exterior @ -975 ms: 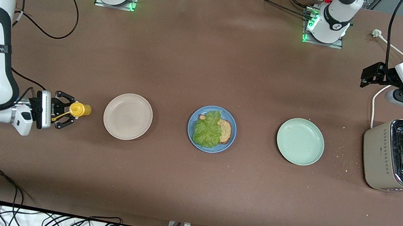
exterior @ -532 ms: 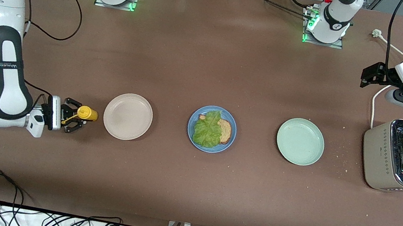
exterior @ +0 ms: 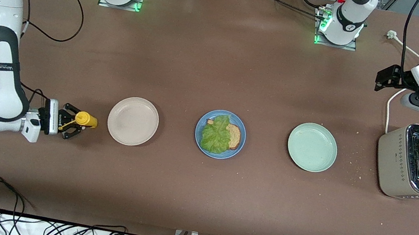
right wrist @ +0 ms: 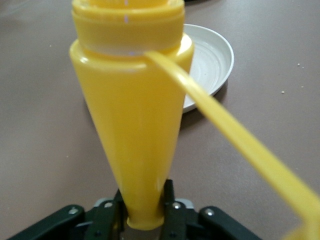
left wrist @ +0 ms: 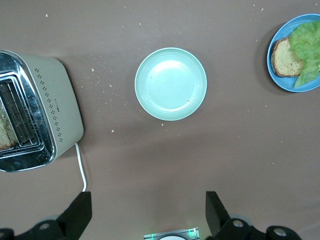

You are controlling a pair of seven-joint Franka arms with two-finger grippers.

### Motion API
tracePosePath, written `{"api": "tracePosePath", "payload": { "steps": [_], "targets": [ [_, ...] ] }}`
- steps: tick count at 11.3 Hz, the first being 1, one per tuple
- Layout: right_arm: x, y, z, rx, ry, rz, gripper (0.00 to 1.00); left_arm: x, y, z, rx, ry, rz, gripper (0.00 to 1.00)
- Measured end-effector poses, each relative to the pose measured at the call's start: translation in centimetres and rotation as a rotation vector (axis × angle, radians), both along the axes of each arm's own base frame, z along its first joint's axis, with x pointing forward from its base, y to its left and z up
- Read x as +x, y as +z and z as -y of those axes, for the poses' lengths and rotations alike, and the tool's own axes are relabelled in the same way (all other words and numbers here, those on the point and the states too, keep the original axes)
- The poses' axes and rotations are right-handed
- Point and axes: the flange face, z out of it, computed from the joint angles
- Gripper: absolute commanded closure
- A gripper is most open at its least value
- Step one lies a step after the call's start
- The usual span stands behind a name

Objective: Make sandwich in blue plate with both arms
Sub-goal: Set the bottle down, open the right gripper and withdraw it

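Front view shows the right gripper [exterior: 73,124] clamped on the yellow bottle [exterior: 86,118] beside the beige plate [exterior: 133,121]; a narrow grip may let it slip. The left gripper [exterior: 392,77], spread wide, waits above the toaster [exterior: 395,164]. The blue plate [exterior: 239,147] holds bread [exterior: 234,135] and lettuce [exterior: 215,135].

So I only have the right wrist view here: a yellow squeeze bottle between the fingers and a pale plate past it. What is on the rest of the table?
Observer: A round blue plate at mid-table carries a brown bread slice with a ruffled green lettuce leaf on it.
Operator: Is there a second slice?
Observer: Yes, it stands in a slot of the beige toaster at the left arm's end.
Operator: Where is the left gripper?
Observer: The left gripper hangs open above the table, with an empty pale green plate below it.
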Motion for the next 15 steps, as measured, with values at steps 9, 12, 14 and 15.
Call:
{"api": "tracePosePath", "payload": {
  "steps": [9,12,14,15],
  "targets": [
    [-0.1,-0.3,3.1,-0.022,0.021,0.070,0.00,0.0,0.0,0.0,0.000,0.001,0.000,0.00],
    [0.0,0.2,5.0,-0.063,0.026,0.083,0.00,0.1,0.0,-0.6,0.000,0.011,0.000,0.00],
    [0.4,1.7,6.5,-0.079,0.034,0.095,0.00,0.1,0.0,-1.2,0.000,0.022,-0.001,0.00],
    [0.8,2.9,6.8,-0.081,0.047,0.104,0.00,0.2,-0.1,-1.5,0.000,0.027,-0.003,0.00]
  ]
}}
